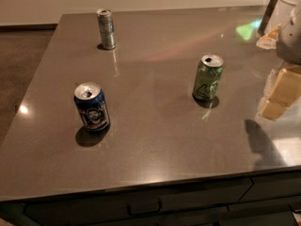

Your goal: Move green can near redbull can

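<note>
The green can (pixel 207 77) stands upright right of the middle of the dark grey table (pixel 155 140). It has an olive-green body, dark curly lettering and an opened silver top. The redbull can (pixel 106 28) is slim and silver-grey and stands upright near the table's far left edge, well apart from the green can. My gripper (pixel 280 95) shows as pale tan parts at the right edge of the camera view. It hangs above the table, to the right of the green can, and does not touch it. It holds nothing that I can see.
A stout dark blue can (pixel 92 106) with a white picture stands upright at the front left. My white arm (pixel 290 27) fills the top right corner. Its shadow (pixel 260 142) lies on the table's front right. Drawer fronts (pixel 146 204) run below the front edge.
</note>
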